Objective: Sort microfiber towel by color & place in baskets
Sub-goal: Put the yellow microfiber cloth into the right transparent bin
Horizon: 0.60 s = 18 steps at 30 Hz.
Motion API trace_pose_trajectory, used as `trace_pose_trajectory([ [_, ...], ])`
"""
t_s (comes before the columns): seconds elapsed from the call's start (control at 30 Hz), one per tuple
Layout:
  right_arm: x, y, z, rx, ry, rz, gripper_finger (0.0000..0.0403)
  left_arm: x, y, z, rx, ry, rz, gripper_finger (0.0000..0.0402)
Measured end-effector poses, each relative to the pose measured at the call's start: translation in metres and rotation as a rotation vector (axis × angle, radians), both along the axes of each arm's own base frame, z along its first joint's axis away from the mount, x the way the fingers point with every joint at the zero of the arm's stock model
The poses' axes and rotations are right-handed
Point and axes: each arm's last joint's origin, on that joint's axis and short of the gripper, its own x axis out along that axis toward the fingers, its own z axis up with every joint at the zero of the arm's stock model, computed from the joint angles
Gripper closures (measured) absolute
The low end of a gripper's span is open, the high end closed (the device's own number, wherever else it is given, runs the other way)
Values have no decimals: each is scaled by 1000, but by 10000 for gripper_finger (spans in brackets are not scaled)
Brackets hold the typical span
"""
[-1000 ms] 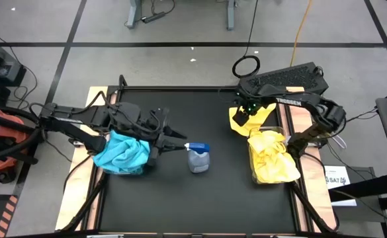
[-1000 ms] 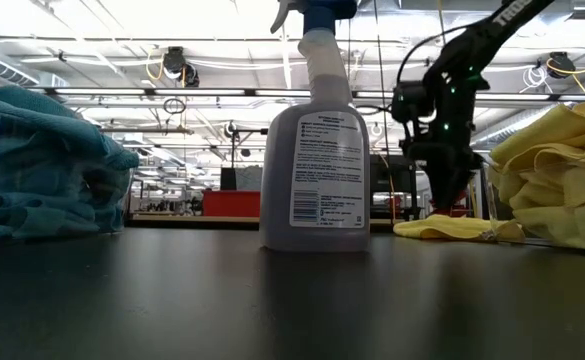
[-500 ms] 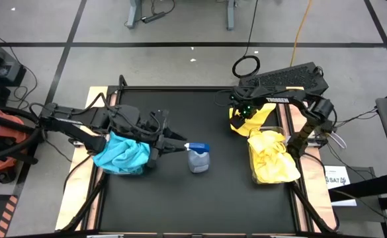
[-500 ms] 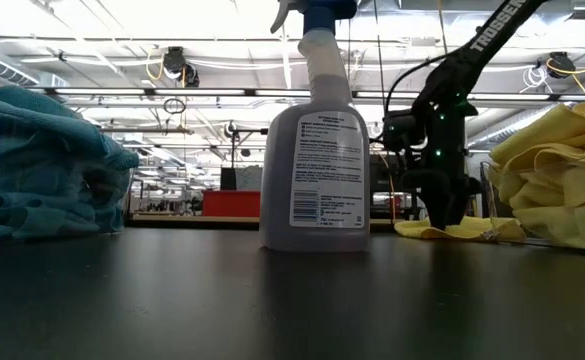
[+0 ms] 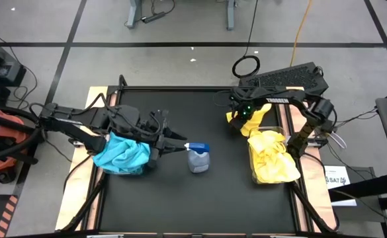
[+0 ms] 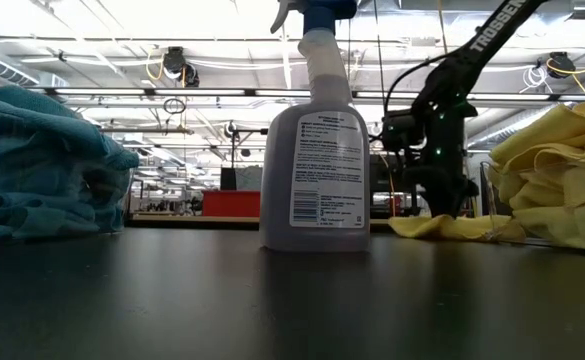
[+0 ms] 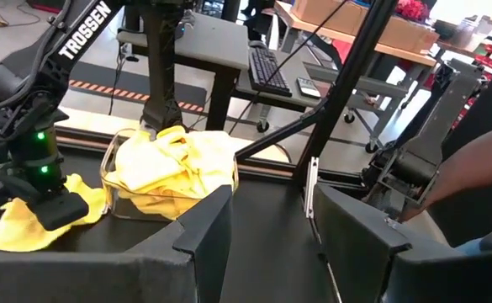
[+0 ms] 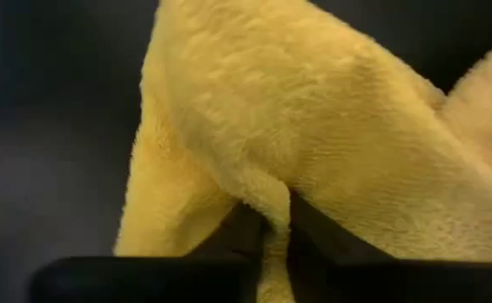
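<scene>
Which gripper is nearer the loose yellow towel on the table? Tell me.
Right. The right gripper is down on the loose yellow towel, jaws pinching a fold. The left gripper waits across the table, beside the spray bottle.

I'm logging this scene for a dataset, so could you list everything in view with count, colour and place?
loose yellow towel: one, yellow, on the table's far right part, beside the right basket.
yellow towels: a heap, yellow, in the right basket.
teal towels: a heap, teal-blue, at the table's left edge; their basket is hidden.
spray bottle: one, grey with blue top, table centre.
table: one, black top.
keyboard: one, black, on a desk behind.
right gripper: pinched shut on the loose yellow towel.
left gripper: open, near the spray bottle.
</scene>
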Motion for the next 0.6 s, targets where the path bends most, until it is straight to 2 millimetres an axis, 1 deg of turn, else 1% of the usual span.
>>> trace_pose_trajectory([
  [0.07,-1,2,3,27,-31,15,387,0,0,0,8,-2,-1,226],
  [0.1,-1,3,5,41,-48,23,393,0,1,0,15,-3,1,226],
  [0.2,-2,6,15,63,-106,23,391,0,1,0,34,-6,4,226],
  [0.3,-6,10,31,61,-156,28,397,0,1,0,40,-7,19,226],
  [0.43,-13,18,60,27,-264,34,399,0,1,0,44,-6,18,226],
  [0.6,-26,31,108,-52,-444,55,401,0,2,0,60,-9,16,226],
])
